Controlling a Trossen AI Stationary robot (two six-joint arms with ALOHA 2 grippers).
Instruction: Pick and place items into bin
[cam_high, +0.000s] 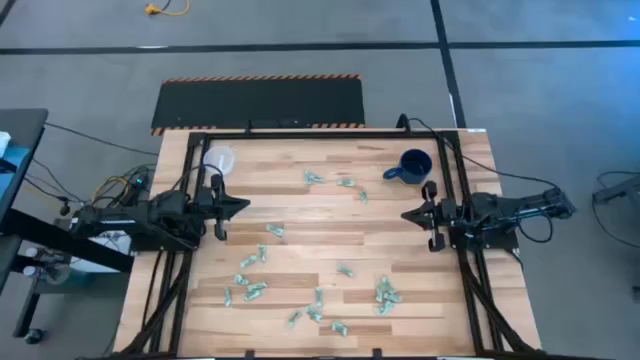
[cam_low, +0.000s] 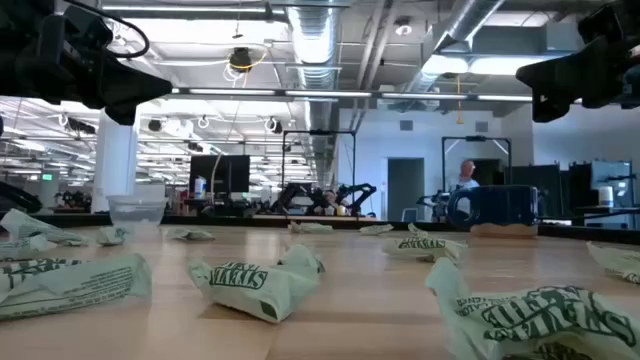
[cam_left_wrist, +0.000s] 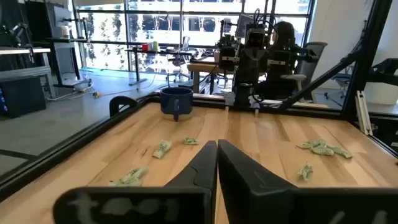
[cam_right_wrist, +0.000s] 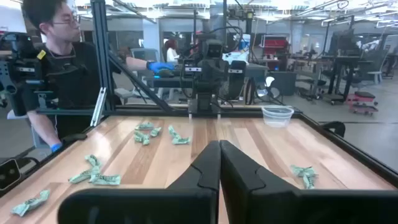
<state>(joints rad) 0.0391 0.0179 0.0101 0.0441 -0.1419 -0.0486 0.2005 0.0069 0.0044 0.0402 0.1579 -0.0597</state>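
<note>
Start of the task, by the look of it: no piece is held and none shows in the bin.

High view: the bin (cam_high: 218, 158) stands at the table's far left corner. The items (cam_high: 385, 292) lie scattered well apart from the bin. Left gripper (cam_high: 243, 206) waits near the bin; right gripper (cam_high: 407, 215) waits across the table from the bin.

Wrist views: both pairs of fingers are pressed together, pinching nothing.

Next move likely calls for spreading one gripper and descending over a piece.
</note>
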